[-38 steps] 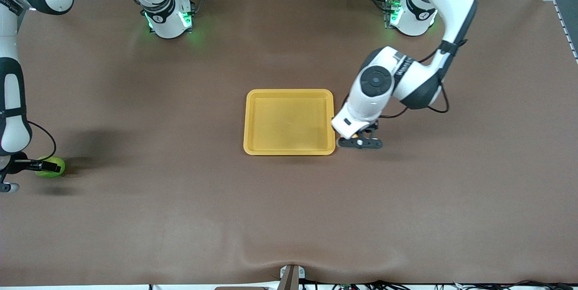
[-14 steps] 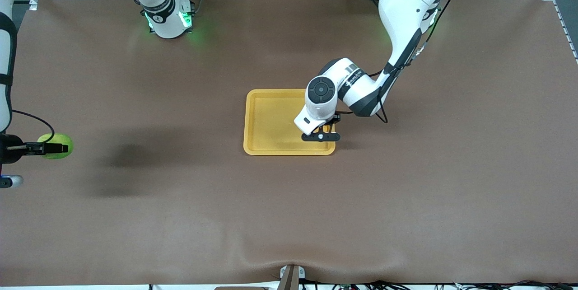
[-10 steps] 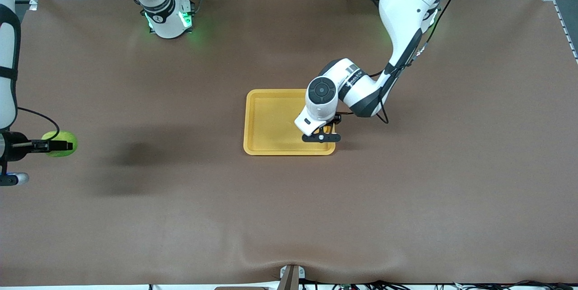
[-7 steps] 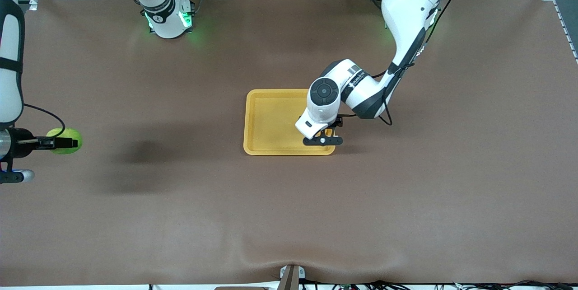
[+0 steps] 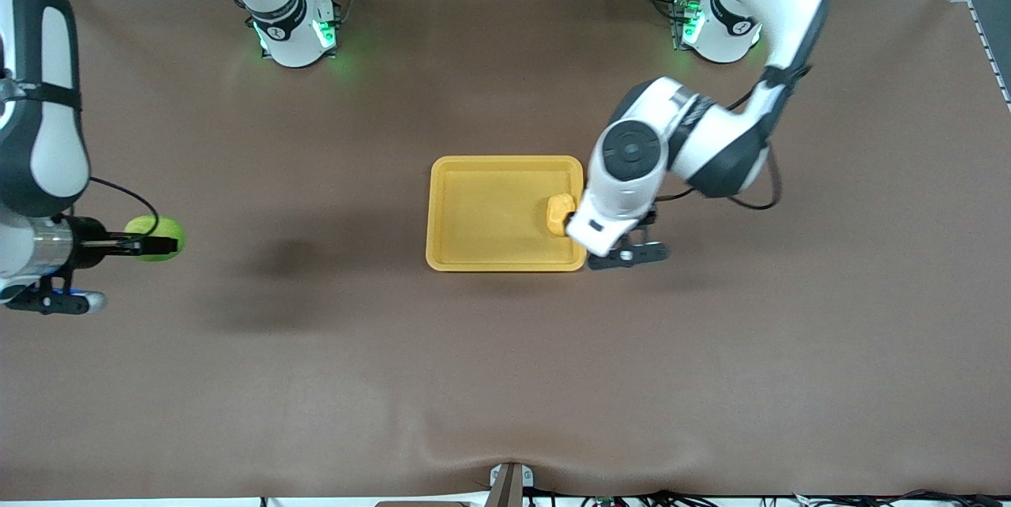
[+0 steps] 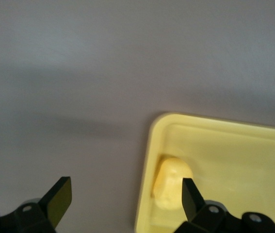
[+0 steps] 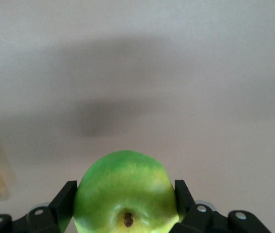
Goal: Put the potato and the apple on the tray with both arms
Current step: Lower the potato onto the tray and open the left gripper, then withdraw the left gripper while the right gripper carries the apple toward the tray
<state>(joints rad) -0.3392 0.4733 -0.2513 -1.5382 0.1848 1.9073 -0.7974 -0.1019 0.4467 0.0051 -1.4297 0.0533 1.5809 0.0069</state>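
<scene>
1. The potato [image 5: 559,214] lies in the tray [image 5: 490,254], against the rim at the left arm's end. Its long axis is seen to run roughly along that rim.

2. The apple [image 5: 155,237] is carried in the air over bare table toward the right arm's end, well apart from the tray. It is clamped between the two fingers of the right gripper [image 5: 140,244], one on each side. In the right wrist view the apple [image 7: 126,194] fills the gap between the fingers, stem dimple toward the camera.

3. The relation that matters for the coming move is judged to be this: the tray lies from the held apple toward the left arm's end, with only table [image 5: 316,381] between them. The right arm is the only one in a position to bring the apple there.

4. The left gripper [image 5: 629,254] hangs just beside the tray's rim, over the table. Its jaws stand wide apart and nothing is held. In the left wrist view the potato [image 6: 172,182] is seen in the gap between the fingers, partly behind one finger, with the tray's corner [image 6: 152,127] beside it.

5. The potato's half of the task is judged done; the apple's is not yet done. Room for the apple is left on the tray floor beside the potato, toward the right arm's end.
</scene>
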